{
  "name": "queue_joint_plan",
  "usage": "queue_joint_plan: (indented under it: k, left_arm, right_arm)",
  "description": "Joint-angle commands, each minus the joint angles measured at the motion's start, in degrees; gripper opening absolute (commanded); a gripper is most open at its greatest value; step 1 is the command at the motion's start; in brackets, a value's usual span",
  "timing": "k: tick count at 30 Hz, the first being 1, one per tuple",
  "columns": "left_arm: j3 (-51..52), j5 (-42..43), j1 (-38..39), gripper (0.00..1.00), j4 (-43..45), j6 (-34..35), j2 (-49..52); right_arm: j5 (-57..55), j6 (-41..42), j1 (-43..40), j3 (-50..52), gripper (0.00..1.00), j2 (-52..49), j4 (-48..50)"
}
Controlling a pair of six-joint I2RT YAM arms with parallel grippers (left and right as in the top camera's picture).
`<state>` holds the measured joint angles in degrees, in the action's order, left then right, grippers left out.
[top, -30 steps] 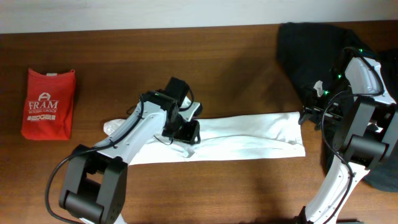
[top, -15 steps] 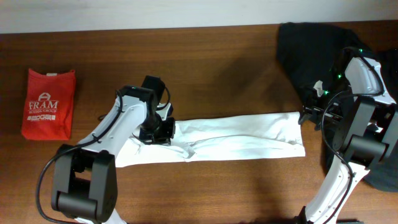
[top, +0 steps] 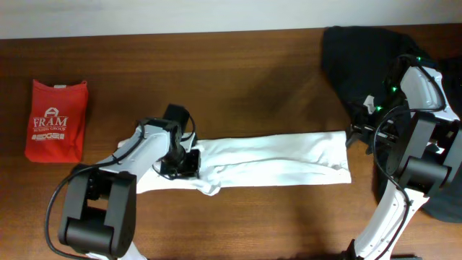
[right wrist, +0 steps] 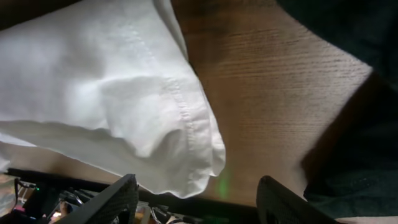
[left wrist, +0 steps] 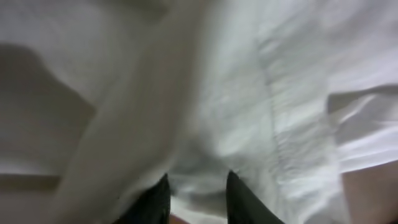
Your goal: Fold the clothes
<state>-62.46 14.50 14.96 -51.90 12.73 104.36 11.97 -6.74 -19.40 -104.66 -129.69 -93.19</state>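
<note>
From overhead I see the white T-shirt (top: 274, 159) lying as a long, wrinkled band across the middle of the table (top: 253, 79), running left to right. My left gripper (top: 180, 160) is down on its left end, touching the cloth. My right gripper (top: 355, 134) sits just beside the shirt's right end. A red shirt (top: 56, 119) lies well apart at the far left, and a black shirt (top: 354, 50) is heaped in the far right corner, under the right arm.

Through the left wrist camera, white fabric fills nearly everything. The two dark fingers (left wrist: 155, 202) stand a narrow gap apart with a fold of cloth between them; I cannot tell whether they pinch it.

Through the right wrist camera, the fingers (right wrist: 115, 199) stand wide with nothing between them. The shirt's stitched hem corner lies on the wood just past them, with the black shirt at the right.
</note>
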Motion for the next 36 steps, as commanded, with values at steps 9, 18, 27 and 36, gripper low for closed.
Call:
queue_joint_plan:
  k: [9,18,27,36]
  left_arm:
    - [-19.96,-0.83,-6.32,0.45,-10.97,-3.39,-5.18]
    - [-21.18,-0.81,-17.55,0.47,-12.48,-3.39,-8.17]
    - [-21.18,-0.83,-20.50,0.49,-12.70,-3.41,-8.17]
    - [-21.18,-0.83,-20.61,0.49,-12.68,-3.41,-8.17]
  right_arm:
    - [4.33,-9.60,0.26,6.47,0.71,2.25,4.02]
    - [5.53,-10.86,0.94,16.81,0.72,2.25,12.81]
    - [5.60,-10.78,6.21,20.76,0.50,2.25,15.13]
    - [-1.46,-4.31,6.10,17.16,0.04,2.25,18.91]
